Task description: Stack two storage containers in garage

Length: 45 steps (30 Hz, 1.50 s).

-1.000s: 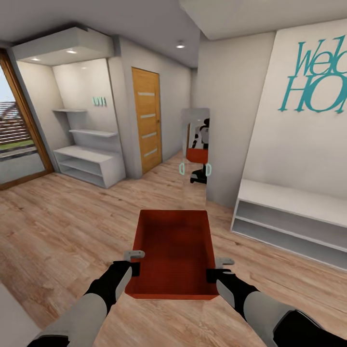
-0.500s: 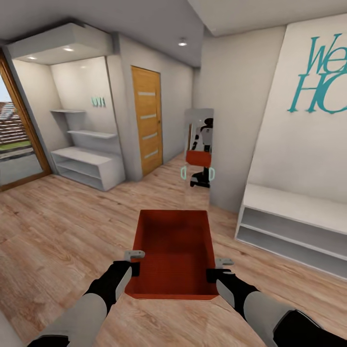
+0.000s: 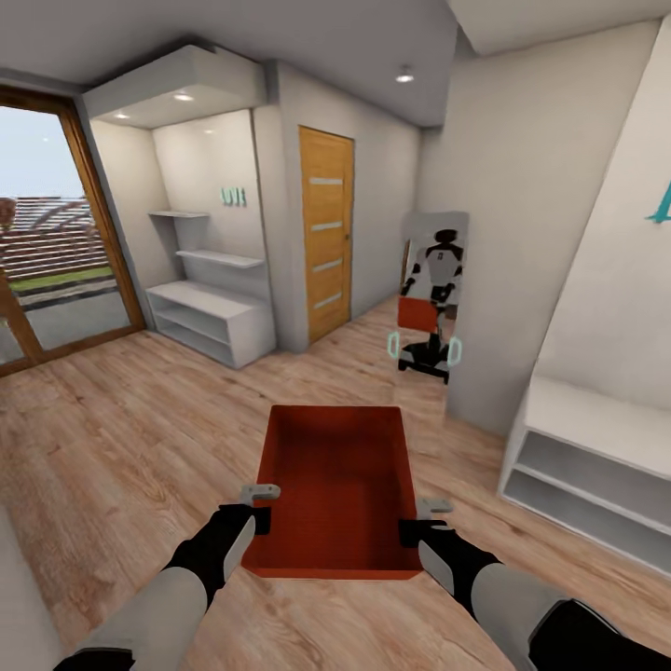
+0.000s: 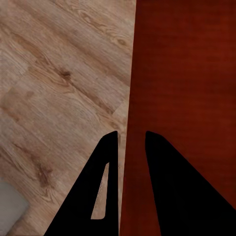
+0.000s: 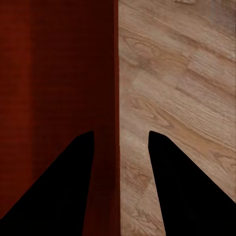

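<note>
The left gripper (image 3: 264, 505) and right gripper (image 3: 421, 520) each pinch a side wall of the orange-red storage container (image 3: 335, 485), above wood-plank floor (image 3: 121, 438).

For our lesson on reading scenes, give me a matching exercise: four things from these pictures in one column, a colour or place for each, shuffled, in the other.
1 storage container
2 door
3 mirror
4 white shelves

a orange wood with pale slits
b shows the robot's reflection
c held between the left gripper and right gripper
d in the alcove beside the glass door

Pairs: 1-c, 2-a, 3-b, 4-d
</note>
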{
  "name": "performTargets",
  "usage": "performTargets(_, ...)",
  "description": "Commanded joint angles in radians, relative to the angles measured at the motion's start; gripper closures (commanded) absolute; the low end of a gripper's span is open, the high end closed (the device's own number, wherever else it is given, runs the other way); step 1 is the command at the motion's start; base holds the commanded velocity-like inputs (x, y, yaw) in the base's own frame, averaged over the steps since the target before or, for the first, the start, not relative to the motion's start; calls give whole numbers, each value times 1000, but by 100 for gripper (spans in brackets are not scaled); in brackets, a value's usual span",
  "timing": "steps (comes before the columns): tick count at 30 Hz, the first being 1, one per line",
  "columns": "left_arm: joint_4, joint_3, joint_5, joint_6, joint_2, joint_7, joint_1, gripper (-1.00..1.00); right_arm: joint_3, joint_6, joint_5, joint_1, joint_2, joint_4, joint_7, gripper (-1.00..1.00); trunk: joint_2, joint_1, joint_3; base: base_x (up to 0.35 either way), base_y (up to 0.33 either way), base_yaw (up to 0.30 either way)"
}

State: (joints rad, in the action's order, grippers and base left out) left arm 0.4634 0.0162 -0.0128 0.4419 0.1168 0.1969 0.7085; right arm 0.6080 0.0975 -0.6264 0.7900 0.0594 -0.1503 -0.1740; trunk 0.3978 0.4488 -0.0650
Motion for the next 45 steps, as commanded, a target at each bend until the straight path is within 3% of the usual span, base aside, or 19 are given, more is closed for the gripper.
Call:
performTargets(1, -2, -4, 7, 8, -6, 8, 0, 100, 29, -13, 2, 1, -1, -6, -4, 100, 2, 1, -2, 322, 0, 174)
performTargets(12, -2, -4, 7, 8, -6, 8, 0, 100, 29, -13, 2, 1, -1, -6, -4, 100, 2, 1, -2, 322, 0, 31)
performTargets(22, -2, -4, 7, 8, -6, 8, 0, 100, 29, -13, 2, 1, -2, -6, -4, 100, 2, 1, -2, 322, 0, 190)
performTargets(45, -2, -3, 7, 8, -6, 8, 0, 100, 29, -13, 2, 1, -3, -6, -4, 100, 2, 1, -2, 322, 0, 5)
